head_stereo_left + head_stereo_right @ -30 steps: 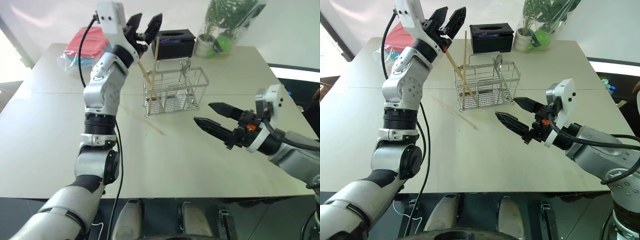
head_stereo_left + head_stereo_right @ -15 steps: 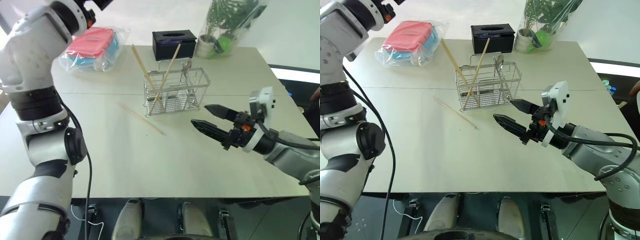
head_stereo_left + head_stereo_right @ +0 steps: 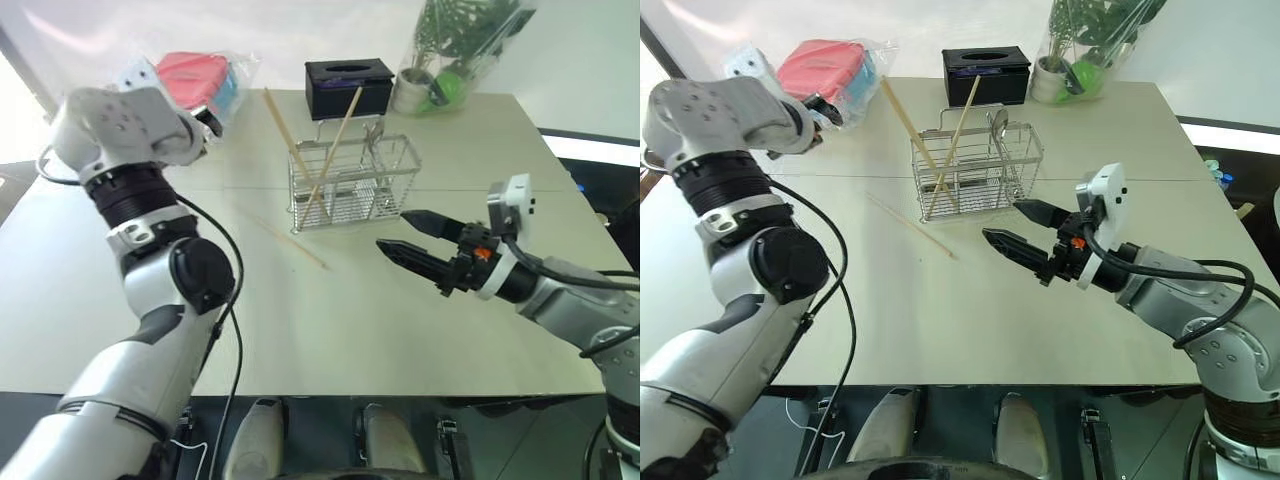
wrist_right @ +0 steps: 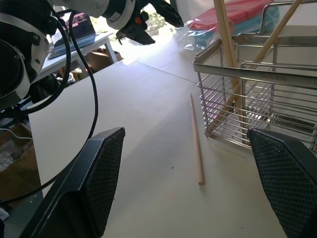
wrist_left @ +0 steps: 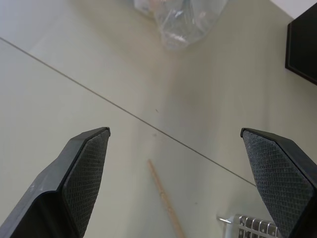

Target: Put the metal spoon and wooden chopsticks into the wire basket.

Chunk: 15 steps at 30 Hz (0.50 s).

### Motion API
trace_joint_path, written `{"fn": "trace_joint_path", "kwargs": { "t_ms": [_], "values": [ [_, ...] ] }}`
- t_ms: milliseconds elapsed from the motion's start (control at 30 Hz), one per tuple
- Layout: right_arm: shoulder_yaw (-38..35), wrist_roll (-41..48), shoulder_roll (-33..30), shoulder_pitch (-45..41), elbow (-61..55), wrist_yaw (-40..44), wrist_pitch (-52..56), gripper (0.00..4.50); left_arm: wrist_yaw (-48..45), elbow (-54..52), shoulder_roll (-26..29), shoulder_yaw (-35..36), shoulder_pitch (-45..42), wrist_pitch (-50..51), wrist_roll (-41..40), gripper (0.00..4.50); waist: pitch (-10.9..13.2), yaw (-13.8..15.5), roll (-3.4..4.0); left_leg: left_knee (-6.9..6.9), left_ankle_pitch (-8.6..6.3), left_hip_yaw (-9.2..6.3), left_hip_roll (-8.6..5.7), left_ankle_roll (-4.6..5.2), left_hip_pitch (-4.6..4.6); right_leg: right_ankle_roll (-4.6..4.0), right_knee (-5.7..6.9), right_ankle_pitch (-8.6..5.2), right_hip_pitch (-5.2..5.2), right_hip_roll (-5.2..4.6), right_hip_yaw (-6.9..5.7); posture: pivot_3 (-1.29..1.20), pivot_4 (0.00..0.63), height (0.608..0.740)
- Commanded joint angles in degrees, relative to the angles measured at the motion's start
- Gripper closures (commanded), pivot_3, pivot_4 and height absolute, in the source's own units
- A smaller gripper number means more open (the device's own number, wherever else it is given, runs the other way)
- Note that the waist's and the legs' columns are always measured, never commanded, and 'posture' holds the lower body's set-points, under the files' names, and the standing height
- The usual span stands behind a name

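With both end effectors, left (image 5: 178, 183) and right (image 3: 408, 240), wide open and empty, a clumsy pinch on the lone wooden chopstick (image 3: 285, 239) at frame centre could roll it across the bench (image 3: 330, 330) away from the wire basket (image 3: 352, 182).

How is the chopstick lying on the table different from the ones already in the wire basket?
The loose chopstick lies flat on the table, beside the wire basket; the two basket chopsticks stand tilted inside it. The loose one lies alone, while the basket pair crosses and rises above the rim. All three are thin, straight sticks of pale wood, and no gripper holds any of them.
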Motion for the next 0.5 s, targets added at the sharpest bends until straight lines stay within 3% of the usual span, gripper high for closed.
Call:
{"fn": "trace_joint_path", "kwargs": {
  "t_ms": [33,500],
  "values": [
    [-0.8,0.8,0.1,-1.2,-1.3,-0.6,-0.2,0.41,1.8,3.6,-2.4,0.9,0.9,-3.5,0.7,0.04,0.0,0.0,0.01,0.0,0.0,0.0,0.0,0.0,0.01,0.0,0.0,0.0,0.01,0.0,0.0,0.0,0.15,0.71],
    [-3.6,2.8,-0.1,2.9,-5.5,-4.5,-0.8,0.41,1.8,23.9,-2.0,-2.6,3.9,-19.8,0.3,0.04,0.0,0.0,-0.01,-0.01,0.0,0.03,0.0,0.0,-0.02,0.0,0.01,0.01,-0.05,-0.01,0.0,0.0,0.15,0.71]
  ]
}}
